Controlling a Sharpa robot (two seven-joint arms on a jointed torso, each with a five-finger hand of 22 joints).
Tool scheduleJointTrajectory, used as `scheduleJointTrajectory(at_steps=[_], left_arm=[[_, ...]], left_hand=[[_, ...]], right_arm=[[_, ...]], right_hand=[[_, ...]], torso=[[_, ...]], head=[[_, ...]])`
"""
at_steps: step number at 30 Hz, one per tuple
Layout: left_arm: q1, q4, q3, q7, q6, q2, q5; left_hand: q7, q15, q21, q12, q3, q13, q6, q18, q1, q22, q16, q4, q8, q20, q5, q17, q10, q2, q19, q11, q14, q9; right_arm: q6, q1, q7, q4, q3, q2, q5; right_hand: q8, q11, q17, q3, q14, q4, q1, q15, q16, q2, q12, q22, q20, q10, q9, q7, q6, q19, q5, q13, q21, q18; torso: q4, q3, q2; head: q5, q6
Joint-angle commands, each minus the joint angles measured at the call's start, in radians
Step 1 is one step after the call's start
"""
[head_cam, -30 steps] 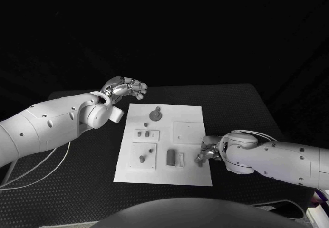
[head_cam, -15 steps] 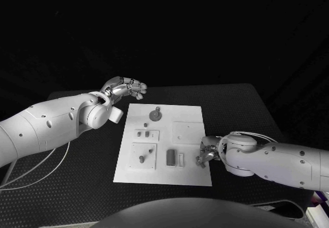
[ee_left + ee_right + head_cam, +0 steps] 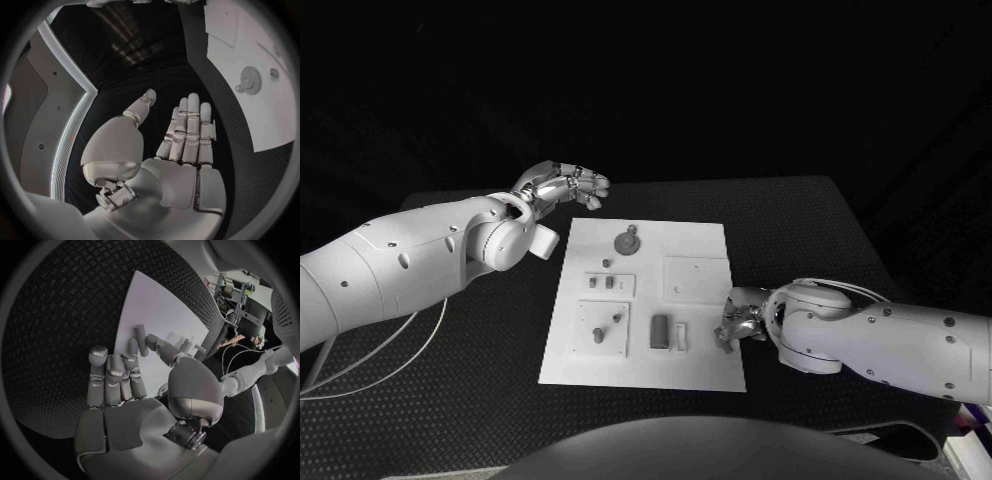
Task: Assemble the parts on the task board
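The task board (image 3: 646, 305) is lying flat in the middle of the table (image 3: 473, 370), a smooth white rectangular plate on a black surface with a woven, dimpled texture. Small grey parts are sitting on the board: a round gear-like disc (image 3: 627, 241) toward its far end, two short pegs (image 3: 600, 282) on a raised square plate, a rounded peg (image 3: 600, 336) on another plate, and an upright grey cylinder (image 3: 659, 331) beside a pale rectangular block (image 3: 681, 336) near the board's near end. A plain square plate (image 3: 694, 277) is lying on the board's right half.

The right hand (image 3: 737, 322), silver and segmented on a smooth white arm, is hovering at the board's right edge, fingers pointing inward over the plate. The cylinder and the pale block are lying just beyond its fingertips, apart from them. In the right wrist view the right hand's fingers (image 3: 112, 375) are extending side by side over the board's edge (image 3: 156, 310), gripping a small grey cylinder (image 3: 139, 334) between thumb and index finger.

The left hand (image 3: 567, 184) is hanging beyond the board's far left corner, well apart from every part. In the left wrist view its fingers (image 3: 190, 130) are lying straight and together, thumb apart, empty, with the gear disc (image 3: 251, 80) on the board off to one side.
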Motion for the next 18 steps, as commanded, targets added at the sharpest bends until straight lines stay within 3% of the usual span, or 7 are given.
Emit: scheduleJointTrajectory(at_steps=[1,10,18], left_arm=[[0.001,0.002,0.001,0.006,0.011,0.001,-0.004],[0.002,0.001,0.001,0.005,0.011,0.002,-0.005],[0.002,0.001,0.001,0.004,0.011,0.002,-0.006]], left_hand=[[0.000,0.001,-0.005,0.003,0.001,-0.001,-0.005,0.016,-0.010,0.001,-0.004,0.006,0.005,0.001,-0.003,0.002,-0.007,-0.003,-0.003,0.000,0.003,-0.001],[0.000,0.001,-0.005,0.004,0.001,-0.001,-0.005,0.015,-0.010,0.002,-0.004,0.006,0.006,0.001,-0.004,0.002,-0.007,-0.003,-0.004,0.000,0.004,-0.001],[-0.001,0.001,-0.005,0.004,0.001,-0.001,-0.004,0.015,-0.010,0.002,-0.004,0.006,0.006,0.001,-0.003,0.003,-0.007,-0.003,-0.004,0.000,0.004,-0.001]], right_arm=[[-0.007,0.004,-0.002,0.005,-0.005,-0.002,0.084],[-0.052,0.042,-0.009,0.011,-0.004,0.002,0.264],[-0.055,0.053,-0.018,-0.008,-0.004,0.031,0.392]], right_hand=[[-0.089,0.002,0.003,0.003,0.008,0.000,0.004,-0.001,0.000,0.015,-0.003,-0.002,0.007,0.008,-0.051,0.019,-0.013,0.004,0.010,0.001,0.007,0.021],[-0.089,0.000,0.007,-0.001,0.013,0.005,-0.011,-0.002,0.001,0.010,-0.004,-0.005,0.006,0.010,-0.055,0.017,-0.008,0.006,0.024,0.001,0.010,0.021],[-0.089,0.000,0.009,-0.010,0.014,0.008,-0.025,-0.003,0.001,0.005,-0.004,-0.008,0.006,0.010,-0.057,0.017,-0.007,0.006,0.025,0.002,0.012,0.021]], torso=[[0.0002,0.0003,0.000],[0.0007,-0.0002,0.001],[0.0016,-0.0006,0.001]], head=[[0.000,0.000],[0.004,0.000],[0.005,0.000]])
